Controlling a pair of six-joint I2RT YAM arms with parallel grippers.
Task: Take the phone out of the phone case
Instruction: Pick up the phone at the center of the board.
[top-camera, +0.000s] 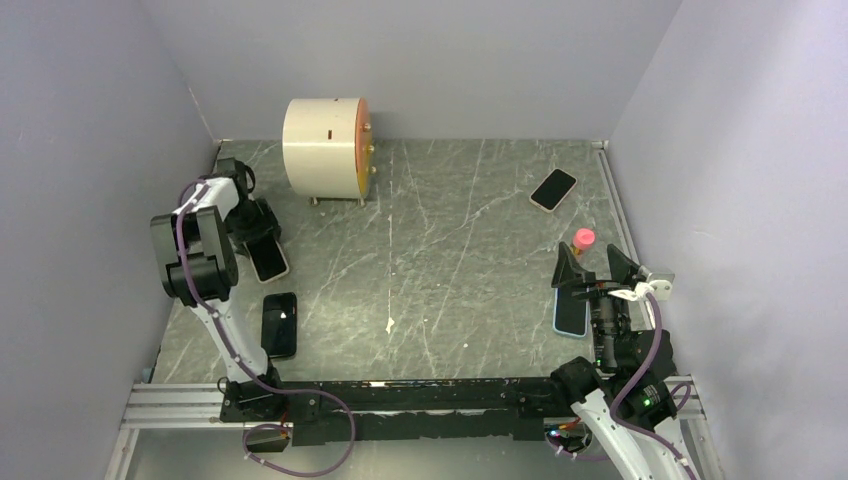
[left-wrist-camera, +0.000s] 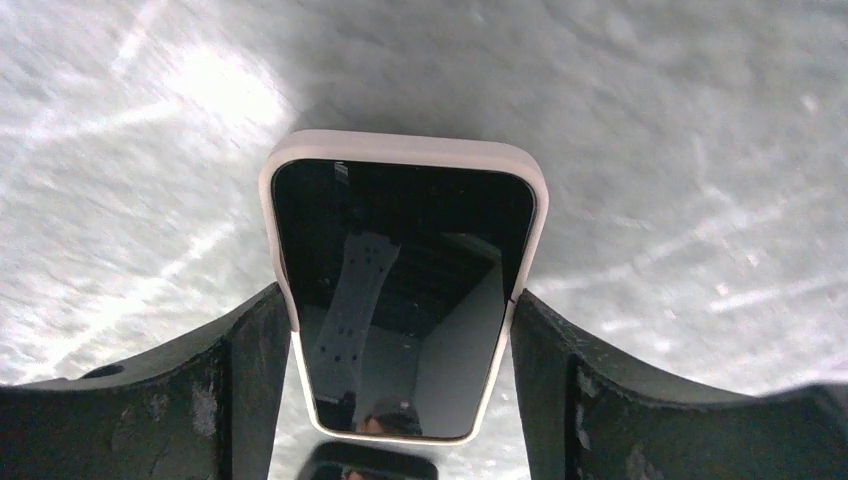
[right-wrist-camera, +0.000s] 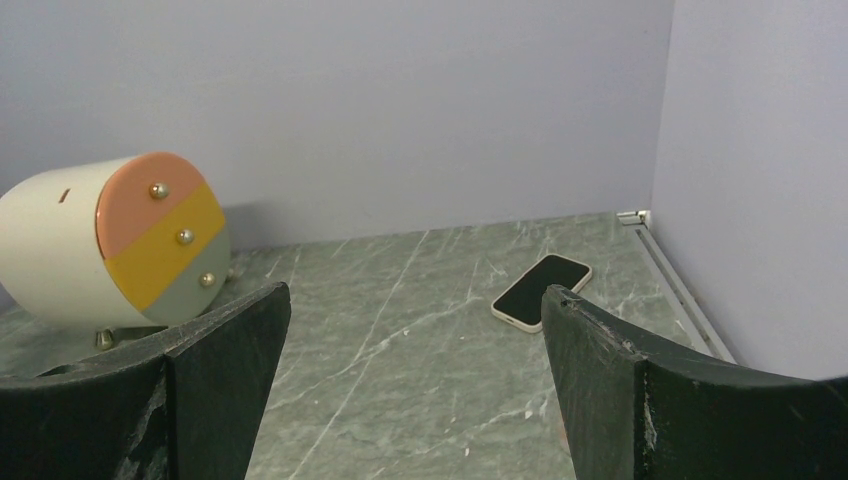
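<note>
A phone (left-wrist-camera: 400, 215) with a dark screen sits in a cream phone case (left-wrist-camera: 400, 148) at the table's left side (top-camera: 270, 263). My left gripper (left-wrist-camera: 400, 295) straddles its lower half, and both black fingers (left-wrist-camera: 250, 370) press against the case's long edges. I cannot tell whether the phone rests on the table or is raised. Over the near right of the table my right gripper (top-camera: 590, 262) hangs open and empty; in its own view, the gripper (right-wrist-camera: 415, 292) points toward the back wall.
A black phone (top-camera: 280, 325) lies just in front of the held one. Another cream-cased phone (top-camera: 553, 189) lies at the back right. A blue-edged phone (top-camera: 570, 312) and a pink item (top-camera: 584, 238) are by the right gripper. A round drawer cabinet (top-camera: 325, 148) stands at the back left.
</note>
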